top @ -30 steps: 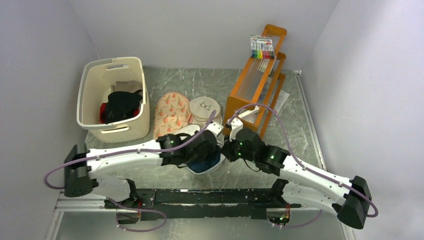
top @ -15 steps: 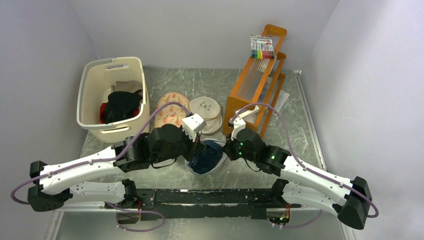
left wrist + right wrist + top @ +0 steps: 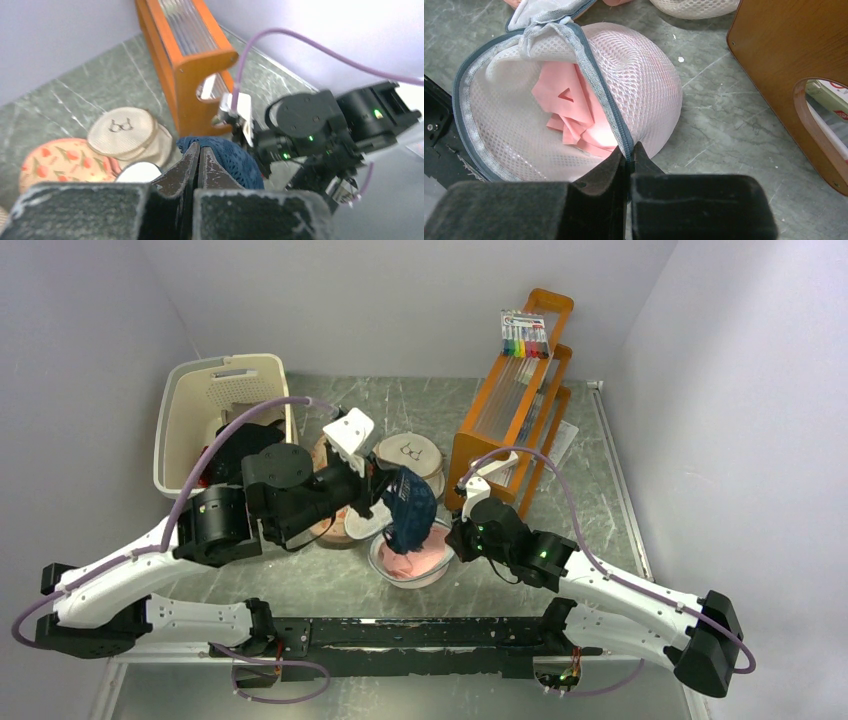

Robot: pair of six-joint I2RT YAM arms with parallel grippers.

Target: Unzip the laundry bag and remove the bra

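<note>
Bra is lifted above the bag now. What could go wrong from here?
The bra hangs from a thin pinch in the left tool; it could slip and drop into the bag. Its lower end hangs well above the opening, clear of the pink cloth. The right tool pins only the zipper rim; if that slips, the bag may lift too.
</note>
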